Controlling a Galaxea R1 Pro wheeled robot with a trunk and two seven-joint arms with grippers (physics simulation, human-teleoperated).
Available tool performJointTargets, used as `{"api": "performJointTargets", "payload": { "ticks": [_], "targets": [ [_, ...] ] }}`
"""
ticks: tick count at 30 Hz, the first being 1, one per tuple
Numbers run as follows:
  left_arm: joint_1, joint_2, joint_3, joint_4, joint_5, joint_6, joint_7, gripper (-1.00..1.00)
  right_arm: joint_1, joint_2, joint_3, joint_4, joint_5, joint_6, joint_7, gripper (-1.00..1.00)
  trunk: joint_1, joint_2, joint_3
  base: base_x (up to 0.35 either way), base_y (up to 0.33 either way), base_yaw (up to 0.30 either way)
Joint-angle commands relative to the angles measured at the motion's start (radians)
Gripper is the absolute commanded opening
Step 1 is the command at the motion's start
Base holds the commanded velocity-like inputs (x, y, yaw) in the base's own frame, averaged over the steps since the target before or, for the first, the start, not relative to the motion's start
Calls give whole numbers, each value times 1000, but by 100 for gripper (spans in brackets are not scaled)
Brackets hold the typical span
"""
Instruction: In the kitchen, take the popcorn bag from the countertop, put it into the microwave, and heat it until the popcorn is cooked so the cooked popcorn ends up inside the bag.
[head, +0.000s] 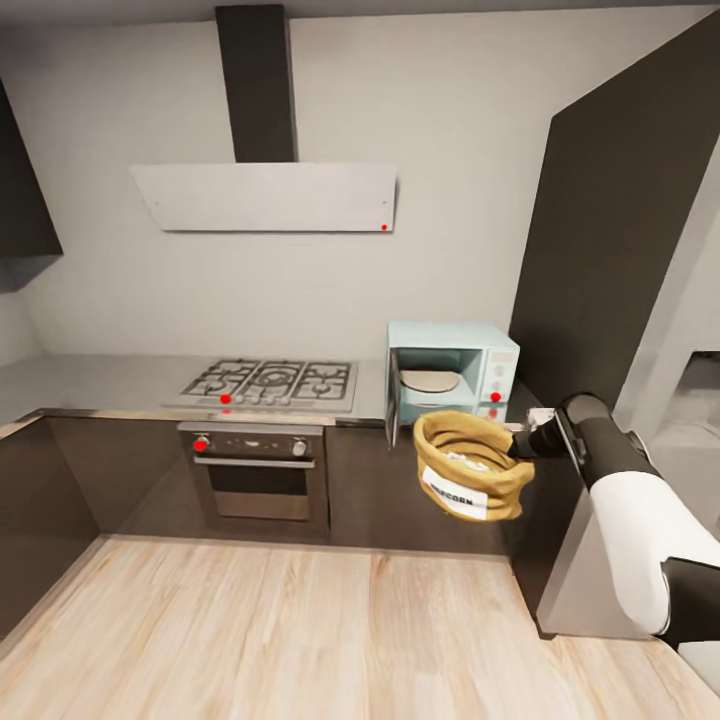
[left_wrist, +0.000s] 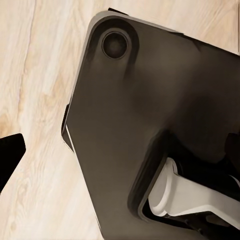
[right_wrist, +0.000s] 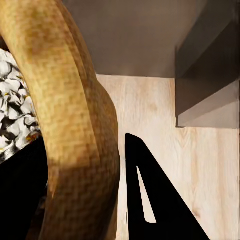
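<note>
My right gripper (head: 519, 442) is shut on the rolled rim of the tan popcorn bag (head: 470, 465) and holds it in the air, just in front of and below the mint-blue microwave (head: 495, 365). The microwave stands on the grey countertop (head: 120, 385) with its door swung open and a round plate inside. The bag's white POPCORN label faces me. In the right wrist view the bag's rim (right_wrist: 75, 125) fills the middle, pale popcorn (right_wrist: 12, 110) shows inside it, and one black finger (right_wrist: 150, 200) lies outside the sack. The left wrist view shows one dark fingertip (left_wrist: 9, 155) over the floor.
A gas hob (head: 272, 382) sits in the worktop over a steel built-in oven (head: 258, 468), under a pale hood (head: 265, 197). A tall dark cabinet (head: 620, 250) rises right of the microwave. Wood floor (head: 250, 630) lies ahead. My dark base (left_wrist: 150, 100) is below the left arm.
</note>
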Motion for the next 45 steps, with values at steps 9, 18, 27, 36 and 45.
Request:
{"api": "performJointTargets", "payload": {
  "ticks": [9, 18, 27, 36, 45],
  "targets": [
    [0, 0, 0, 0, 5, -2, 1, 100, -2, -55, -16, -31, 5, 3, -23, -100, 1, -2, -2, 323, 0, 0],
    [0, 1, 3, 0, 4, -2, 1, 100, -2, -59, -22, -65, 5, 3, -33, -100, 1, -2, -2, 89, 0, 0],
    [0, 0, 1, 0, 7, 1, 1, 100, -2, -52, -21, -65, 5, 3, -33, -100, 1, -2, -2, 49, 0, 0],
    [0, 1, -1, 0, 8, 3, 1, 100, -2, -51, -21, -65, 5, 3, -31, -100, 1, -2, -2, 317, 0, 0],
    [0, 1, -1, 0, 8, 4, 1, 100, -2, -51, -20, -65, 6, 3, -31, -100, 1, -2, -2, 323, 0, 0]
  ]
}}
